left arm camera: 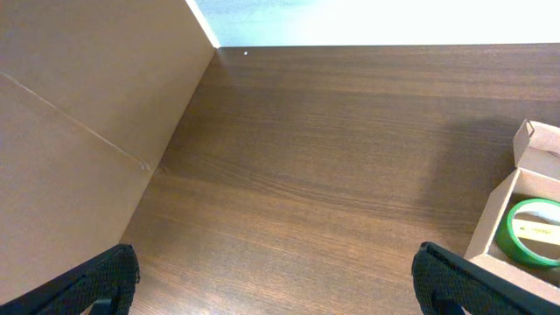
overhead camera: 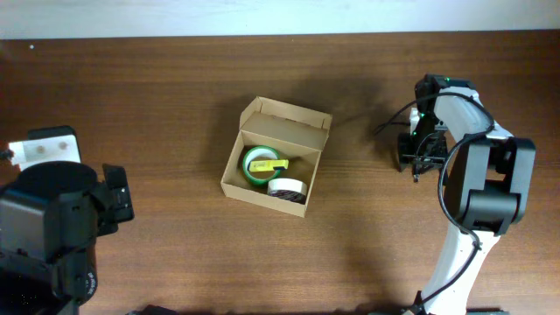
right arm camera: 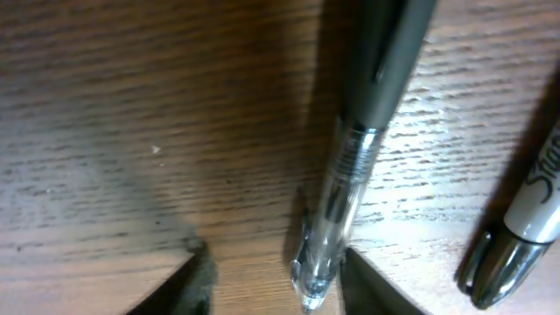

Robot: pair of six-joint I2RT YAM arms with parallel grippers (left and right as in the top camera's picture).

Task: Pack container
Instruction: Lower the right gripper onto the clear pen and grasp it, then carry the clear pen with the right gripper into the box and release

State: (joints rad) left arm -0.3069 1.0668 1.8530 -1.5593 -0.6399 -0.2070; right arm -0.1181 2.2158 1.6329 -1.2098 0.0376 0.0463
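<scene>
The container (overhead camera: pixel 282 131) is a tan cardboard box at the table's middle, its flap lid open toward the back. In it lie a green tape roll (overhead camera: pixel 259 170) with a yellow object lying across it and a white tape roll (overhead camera: pixel 286 187). The box (left arm camera: pixel 503 214) and green roll (left arm camera: pixel 529 229) also show at the right edge of the left wrist view. My right gripper (right arm camera: pixel 276 284) is down at the table, right of the box, open around a clear-barrelled pen (right arm camera: pixel 350 166). The pen's tip rests against the right finger, with a gap to the left one. My left gripper (left arm camera: pixel 284 289) hangs wide open over bare wood.
A grey marker with a black cap (right arm camera: pixel 525 219) lies just right of the pen. The white piece at the left is part of the left arm's gripper. A tan flat panel (left arm camera: pixel 87 131) fills the left of the left wrist view.
</scene>
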